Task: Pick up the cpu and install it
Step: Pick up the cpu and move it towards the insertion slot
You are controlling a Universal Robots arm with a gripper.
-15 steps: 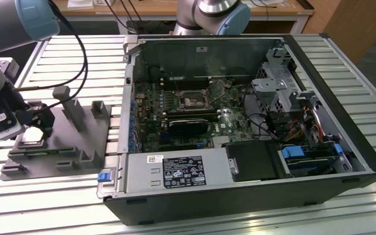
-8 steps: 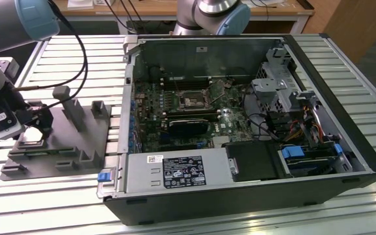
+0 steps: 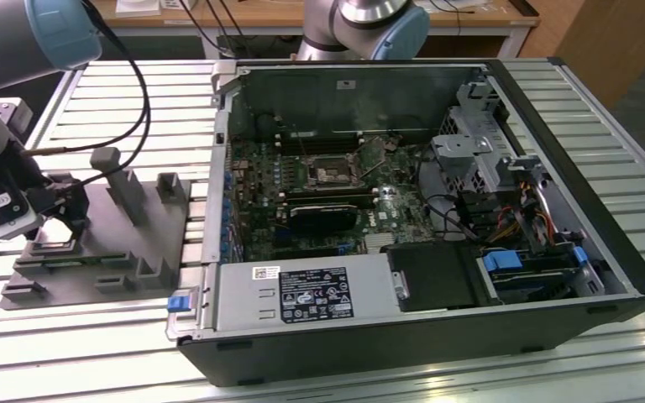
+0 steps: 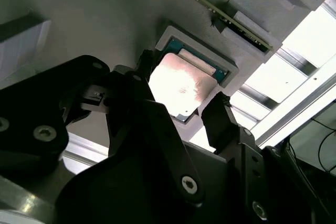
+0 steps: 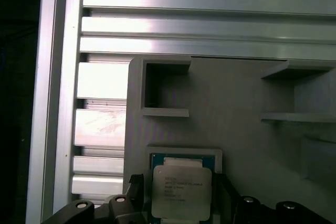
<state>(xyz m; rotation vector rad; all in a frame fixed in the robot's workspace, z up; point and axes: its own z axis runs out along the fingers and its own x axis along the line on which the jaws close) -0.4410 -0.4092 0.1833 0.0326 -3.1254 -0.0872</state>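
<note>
Silver on top with a thin green rim, the cpu is lying flat in a shallow pocket of the grey fixture. We are holding the tool released over it, jaws standing apart, one on each side of the chip, with a slim gap showing at both.

We are judging the cpu to be light and stiff but delicate. Its lid is looking smooth and slippery, and the underside is probably carrying fine contacts. So we are favouring a gentle, level pinch on two opposite edges, with nothing pressing on the top. The pocket is fitting it closely, leaving little room beside those edges.

Further along the fixture, a square recess is sitting empty, and in the second wrist view a thin board is standing in a slot. Beyond, on the slatted desk, the open case is holding the motherboard, whose socket is sitting well apart from the tool.
</note>
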